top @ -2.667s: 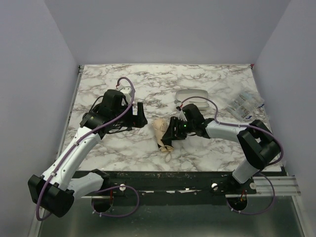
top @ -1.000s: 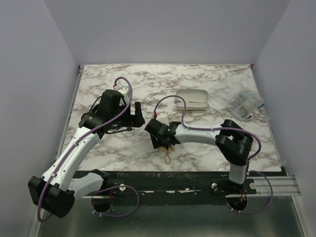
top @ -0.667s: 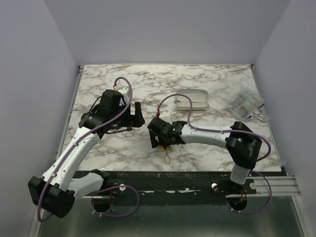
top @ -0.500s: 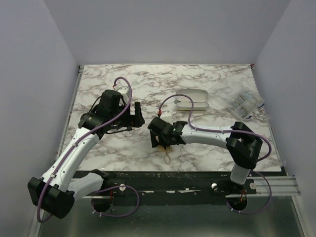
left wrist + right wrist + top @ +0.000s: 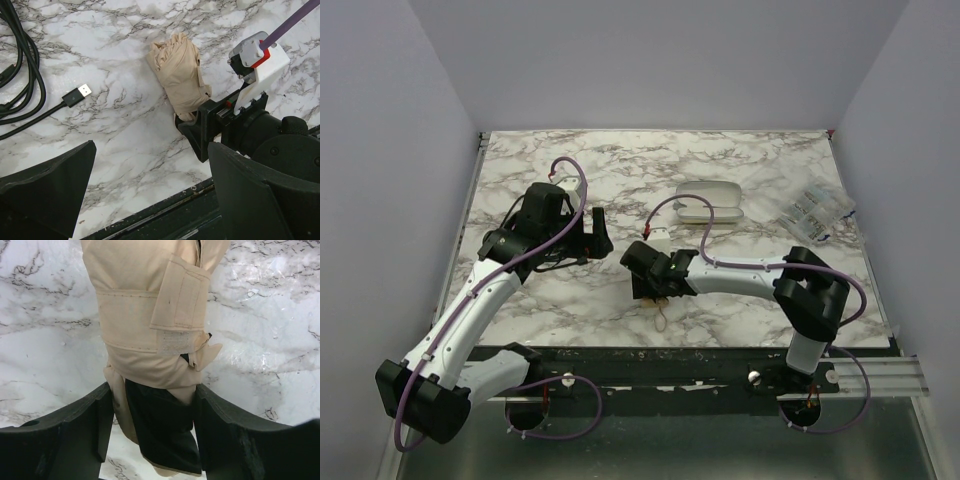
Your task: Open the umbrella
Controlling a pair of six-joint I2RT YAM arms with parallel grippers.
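We saw the tan folded fabric umbrella lying strapped shut on the white marble-patterned table, near its front edge between the arms. The right gripper pinched its lower end from both sides. The left gripper hovered nearby, its fingers spread wide and holding nothing.

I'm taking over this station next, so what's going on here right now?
The right gripper is closed around one end of a folded tan fabric umbrella lying on the white marble-pattern table. The umbrella's fabric strap is still wrapped round it, so it has not been opened yet. The left gripper hangs open beside it, holding nothing.
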